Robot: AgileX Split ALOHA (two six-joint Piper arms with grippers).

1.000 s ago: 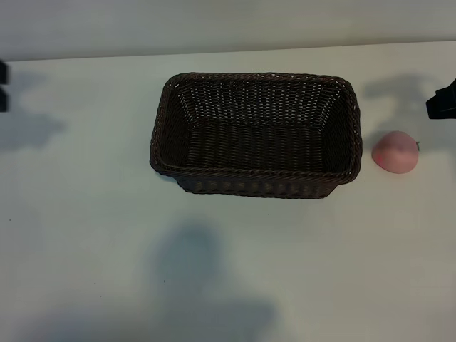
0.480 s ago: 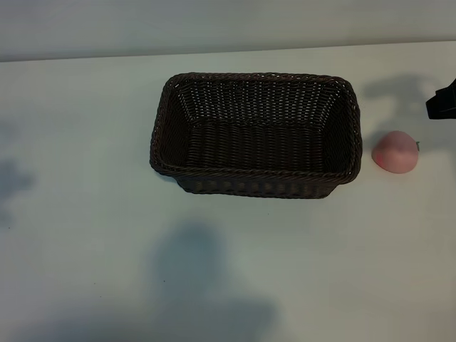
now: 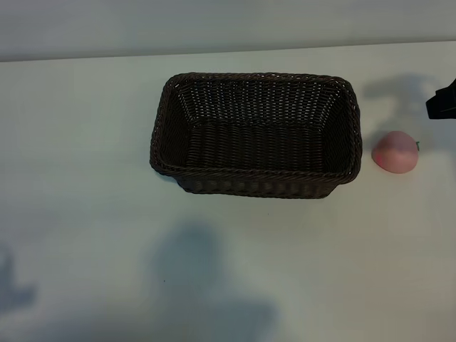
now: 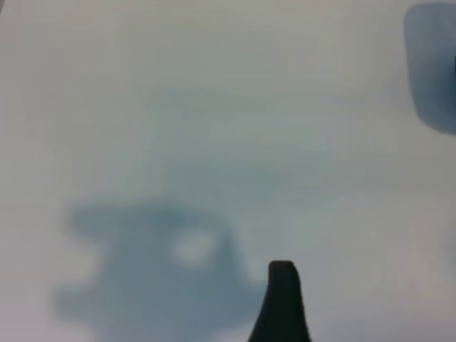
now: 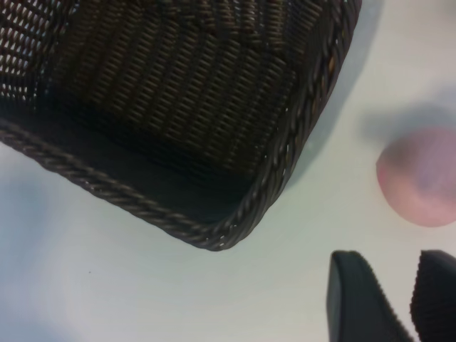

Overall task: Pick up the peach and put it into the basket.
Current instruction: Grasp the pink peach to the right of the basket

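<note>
1. While your right gripper (image 5: 399,299) hangs at the frame's right edge, mostly cut off, its fingers sit partly parted, holding nothing.
2. The peach (image 3: 395,152) lies on the table (image 3: 85,142) just beside the basket (image 3: 255,134), outside it.
3. Your left gripper shows one fingertip (image 4: 281,303); jaws wide, empty.

Soft, even light throws faint blurred shadows; the left wrist view is defocused.
</note>
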